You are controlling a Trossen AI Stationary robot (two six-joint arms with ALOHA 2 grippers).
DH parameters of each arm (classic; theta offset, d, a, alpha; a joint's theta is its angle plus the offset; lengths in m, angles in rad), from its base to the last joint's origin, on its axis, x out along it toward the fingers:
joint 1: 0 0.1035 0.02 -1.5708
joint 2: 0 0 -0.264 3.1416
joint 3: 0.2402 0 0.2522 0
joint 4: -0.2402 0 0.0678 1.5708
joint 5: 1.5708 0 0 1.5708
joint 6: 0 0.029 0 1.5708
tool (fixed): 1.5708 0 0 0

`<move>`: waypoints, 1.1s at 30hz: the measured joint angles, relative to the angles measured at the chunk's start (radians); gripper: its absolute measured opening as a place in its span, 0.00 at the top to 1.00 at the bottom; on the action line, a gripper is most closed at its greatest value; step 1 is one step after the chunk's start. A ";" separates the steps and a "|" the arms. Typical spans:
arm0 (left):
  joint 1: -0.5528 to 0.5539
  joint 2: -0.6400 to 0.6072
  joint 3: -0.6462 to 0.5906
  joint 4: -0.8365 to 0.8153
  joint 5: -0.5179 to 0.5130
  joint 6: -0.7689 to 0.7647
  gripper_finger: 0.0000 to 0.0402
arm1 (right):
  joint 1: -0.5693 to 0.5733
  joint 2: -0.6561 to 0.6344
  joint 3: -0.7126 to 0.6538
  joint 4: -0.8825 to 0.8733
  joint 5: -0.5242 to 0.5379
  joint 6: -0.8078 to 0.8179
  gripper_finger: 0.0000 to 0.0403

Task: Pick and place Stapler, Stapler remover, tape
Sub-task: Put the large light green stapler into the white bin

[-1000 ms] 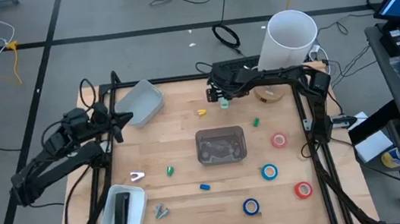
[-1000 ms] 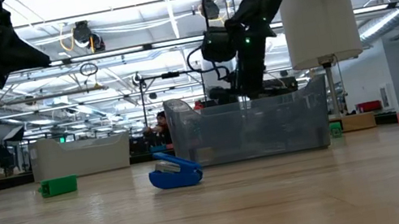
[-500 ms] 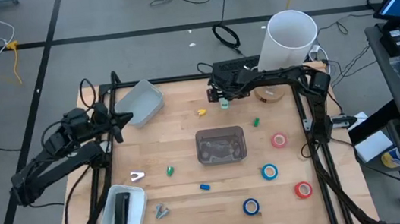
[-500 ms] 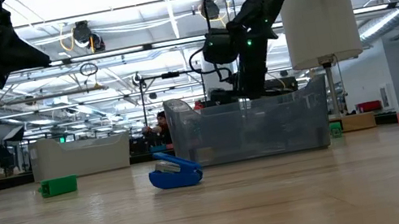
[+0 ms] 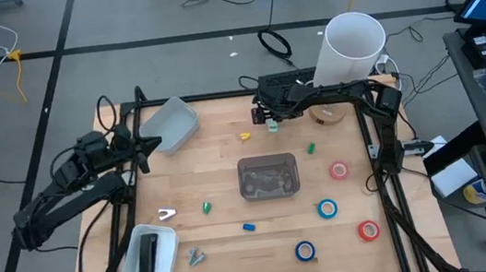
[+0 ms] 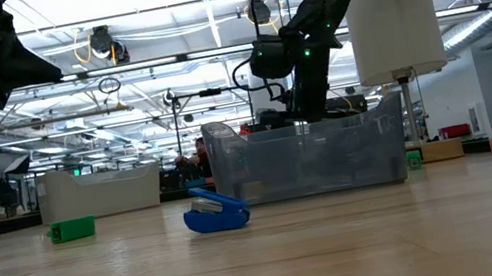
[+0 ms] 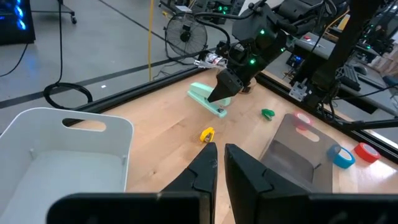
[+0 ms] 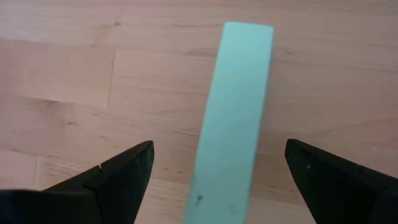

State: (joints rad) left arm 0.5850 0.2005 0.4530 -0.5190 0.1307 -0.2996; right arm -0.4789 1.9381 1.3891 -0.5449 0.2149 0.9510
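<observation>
A mint green stapler lies flat on the wooden table near its far edge. My right gripper hangs just above it, open. In the right wrist view its fingers stand on either side of the stapler without touching it. The stapler also shows in the left wrist view. My left gripper is shut and empty at the table's left, beside a grey bin. Tape rolls lie at the right: pinkish red, blue, blue and red. A blue stapler remover lies near the middle.
A clear box stands at the table's middle. A white tray holding a black stapler is at the near left. Small green, yellow and silver items lie scattered. A white bucket stands beyond the far right corner.
</observation>
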 joint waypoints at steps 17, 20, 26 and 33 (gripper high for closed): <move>0.000 0.000 0.000 0.000 0.000 0.000 0.92 | 0.000 0.004 0.000 0.006 0.024 0.017 0.22; 0.000 0.000 0.000 0.000 0.000 0.000 0.92 | 0.000 0.008 0.000 0.003 0.024 0.017 0.24; 0.000 0.000 0.000 0.000 0.000 -0.002 0.92 | 0.000 0.008 0.000 0.007 0.044 0.029 0.27; 0.000 0.000 0.000 0.000 0.000 -0.003 0.92 | 0.000 0.008 0.000 0.008 0.047 0.032 0.33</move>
State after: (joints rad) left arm 0.5850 0.2005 0.4534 -0.5190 0.1307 -0.3027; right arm -0.4793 1.9465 1.3891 -0.5369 0.2615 0.9833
